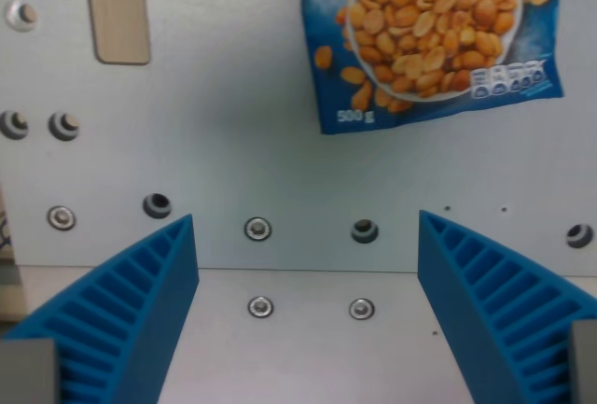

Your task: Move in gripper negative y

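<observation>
My gripper (306, 227) is open and empty. Its two blue ribbed fingers show at the bottom of the wrist view, one (131, 311) at the wrist view's left and one (504, 311) at the wrist view's right, with a wide gap between them. They hang above a grey metal plate (233, 143) with screws and holes. A blue bag of peanuts (434, 35), marked 500 g, lies flat on the plate at the upper right, beyond the fingers and apart from them.
A light wooden strip (118, 7) lies at the upper left of the plate. Screws (258, 229) and bolt holes (364, 230) run in rows across it. A seam (308, 270) between two plates crosses between the fingers.
</observation>
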